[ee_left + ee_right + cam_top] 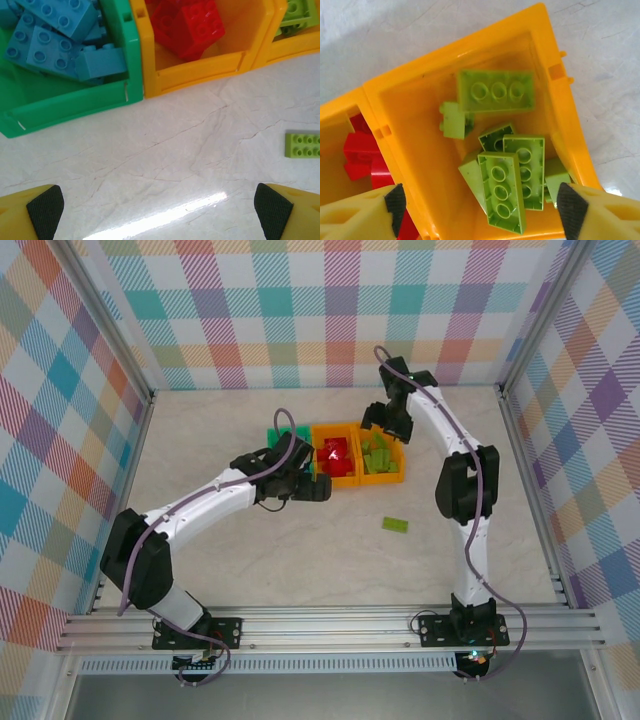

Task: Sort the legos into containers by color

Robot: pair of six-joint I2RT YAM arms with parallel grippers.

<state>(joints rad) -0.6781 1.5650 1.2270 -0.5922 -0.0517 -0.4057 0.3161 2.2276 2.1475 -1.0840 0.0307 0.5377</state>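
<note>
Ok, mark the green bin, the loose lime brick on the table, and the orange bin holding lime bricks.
green bin (65, 107): left wrist view, its near wall.
loose lime brick (396, 525): top external view, its studded top.
orange bin with lime bricks (420, 115): right wrist view, bare inner wall.

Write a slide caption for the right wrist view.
Right gripper, jaws open, over the orange bin of lime green legos; red legos in the bin beside it.

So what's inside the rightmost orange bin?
The orange bin holds lime green legos, loosely piled on one another. The lower ones are partly covered, so their exact count is unclear.
</note>
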